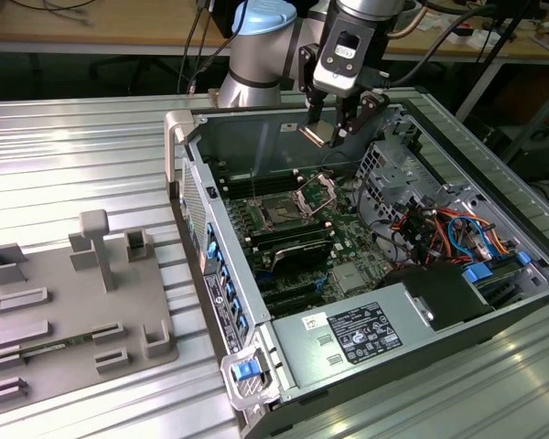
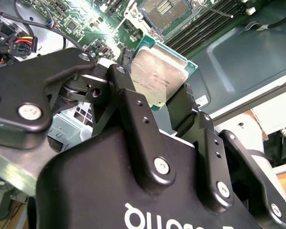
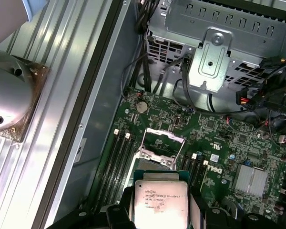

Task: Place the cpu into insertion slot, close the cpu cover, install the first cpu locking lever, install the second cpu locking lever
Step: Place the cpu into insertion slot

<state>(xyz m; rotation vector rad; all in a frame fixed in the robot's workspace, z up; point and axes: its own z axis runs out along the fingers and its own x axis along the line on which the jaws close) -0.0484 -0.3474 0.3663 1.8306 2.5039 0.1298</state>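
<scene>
The gripper (image 1: 333,132) hangs above the open case (image 1: 256,137), near the far edge of the board (image 1: 348,256) in the exterior view. Its 2 black fingers (image 2: 133,114) are about half open on opposite edges of the cpu (image 2: 159,76). The cpu is in the air, clear of the board, with its dull silver top facing the camera in both wrist views and its green rim showing along 2 edges. Below it the socket (image 1: 282,213) lies bare, with gold contacts showing in the second wrist view. The cover (image 1: 317,191) stands tipped up from the socket's edge toward the exterior view's right. Memory slots (image 3: 118,160) run along both sides of the socket. The case lies on its side on a ribbed metal table (image 1: 91,155). A grey holder plate (image 1: 64,320) sits near the table's edge at the exterior view's left, apart from the case.
</scene>
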